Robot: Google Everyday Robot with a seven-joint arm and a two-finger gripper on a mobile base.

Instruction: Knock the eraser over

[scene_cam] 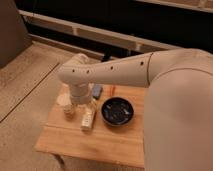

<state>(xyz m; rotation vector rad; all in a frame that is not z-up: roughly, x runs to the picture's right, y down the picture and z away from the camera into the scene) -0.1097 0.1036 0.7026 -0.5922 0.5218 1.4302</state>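
My white arm reaches across from the right and bends down over the left part of the small wooden table. My gripper hangs below the wrist, well above the table, between a paper cup and a pale slim bottle that lies on its side. No dark upright eraser shows; the arm and wrist cover the spot behind the cup.
A black bowl sits right of the bottle. A flat blue-grey pad lies at the table's back edge, with a small orange item beside it. Speckled floor surrounds the table, and a dark wall with rails runs behind it.
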